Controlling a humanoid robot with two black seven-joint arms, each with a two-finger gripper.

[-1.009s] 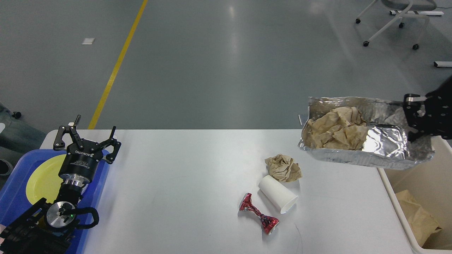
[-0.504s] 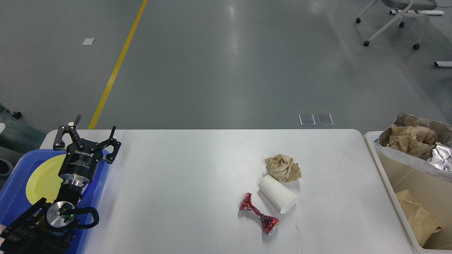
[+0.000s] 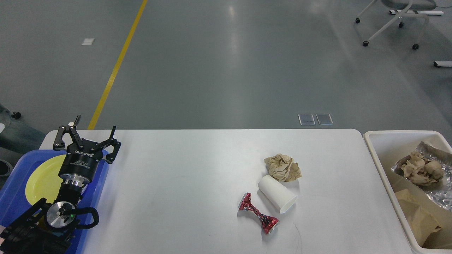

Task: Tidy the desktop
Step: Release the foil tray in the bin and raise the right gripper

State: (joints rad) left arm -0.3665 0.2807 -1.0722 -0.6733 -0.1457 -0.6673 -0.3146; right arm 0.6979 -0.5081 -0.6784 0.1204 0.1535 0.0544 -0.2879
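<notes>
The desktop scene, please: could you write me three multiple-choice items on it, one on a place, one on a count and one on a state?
1. Where does the foil tray with crumpled paper lie?
A. In the cream bin
B. On the blue tray
C. In the middle of the desktop

2. How many loose pieces of litter lie on the desktop?
A. One
B. Three
C. Five

3. How does the white paper cup stand?
A. Upright
B. Upside down
C. On its side

Key:
1. A: the foil tray sits inside the cream bin, off the right edge of the desktop.
2. B: a crumpled brown paper ball, the white paper cup and a twisted red wrapper.
3. C: the cup lies on its side, its open mouth facing the near right.

The left gripper is open above the blue tray.
</notes>
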